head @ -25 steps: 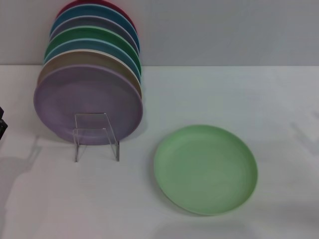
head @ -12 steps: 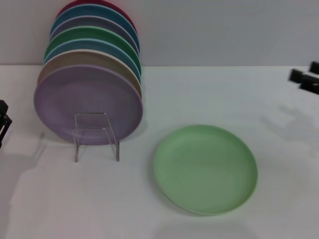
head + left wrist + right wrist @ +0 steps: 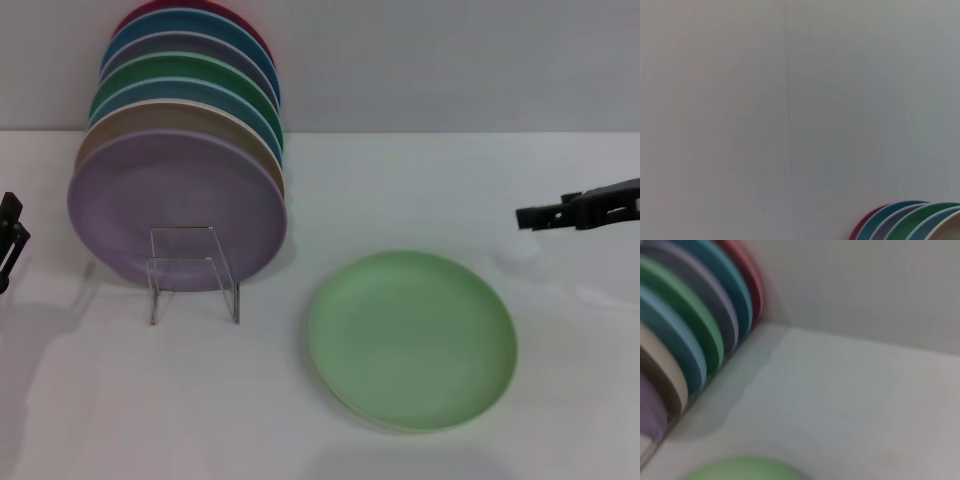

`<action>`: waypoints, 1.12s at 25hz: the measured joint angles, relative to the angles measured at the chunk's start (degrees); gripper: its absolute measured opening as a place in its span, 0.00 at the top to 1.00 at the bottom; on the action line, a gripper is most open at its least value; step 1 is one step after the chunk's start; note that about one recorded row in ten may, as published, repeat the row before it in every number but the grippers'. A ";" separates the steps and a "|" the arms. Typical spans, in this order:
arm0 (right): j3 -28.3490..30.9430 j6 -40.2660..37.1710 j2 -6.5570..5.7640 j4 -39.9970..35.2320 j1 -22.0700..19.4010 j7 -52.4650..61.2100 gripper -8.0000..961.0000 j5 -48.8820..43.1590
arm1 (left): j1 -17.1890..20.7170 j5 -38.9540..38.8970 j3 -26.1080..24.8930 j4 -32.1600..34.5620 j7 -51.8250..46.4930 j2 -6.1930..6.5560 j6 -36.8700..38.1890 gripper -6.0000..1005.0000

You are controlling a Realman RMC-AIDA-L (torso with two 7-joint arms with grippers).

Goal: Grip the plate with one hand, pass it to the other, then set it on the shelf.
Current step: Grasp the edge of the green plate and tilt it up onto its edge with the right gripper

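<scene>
A: Black left gripper (image 3: 10, 240) sat at the table edge, beside the stacked plates (image 3: 180, 150) and the shelf (image 3: 194, 272); fingers, can't tell.

B: Plate (image 3: 412, 340) lay flat mid-table, untouched. Prob. light, stiff, slick; take the rim. Right gripper (image 3: 540, 215) hovered near it, looked closed.

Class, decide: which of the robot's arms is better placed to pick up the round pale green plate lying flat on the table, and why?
The right. The right gripper reaches in beside the pale green plate, just beyond its far right rim. The left gripper sits at the table's far left, past the clear plate rack.
</scene>
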 joint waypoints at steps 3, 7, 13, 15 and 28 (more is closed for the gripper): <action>-1.50 0.50 0.23 -2.59 2.53 0.36 0.25 -3.30 | -0.07 -0.01 0.00 0.01 0.00 0.00 -0.02 0.17; -5.45 -0.32 0.30 -5.92 5.07 1.67 0.26 -5.73 | -0.22 0.00 0.00 0.00 0.00 0.00 -0.10 0.17; -7.34 -1.22 0.23 -8.68 7.05 3.04 0.27 -8.08 | -0.50 0.00 0.00 0.00 0.00 0.00 -0.10 0.17; -8.12 -1.69 0.16 -9.62 7.44 3.30 0.28 -8.37 | -0.53 0.04 0.00 0.01 0.00 0.00 -0.10 0.17; -14.94 -5.31 0.00 -15.26 9.88 5.15 0.30 -10.54 | -0.58 0.25 0.16 0.00 0.00 0.00 -0.25 0.17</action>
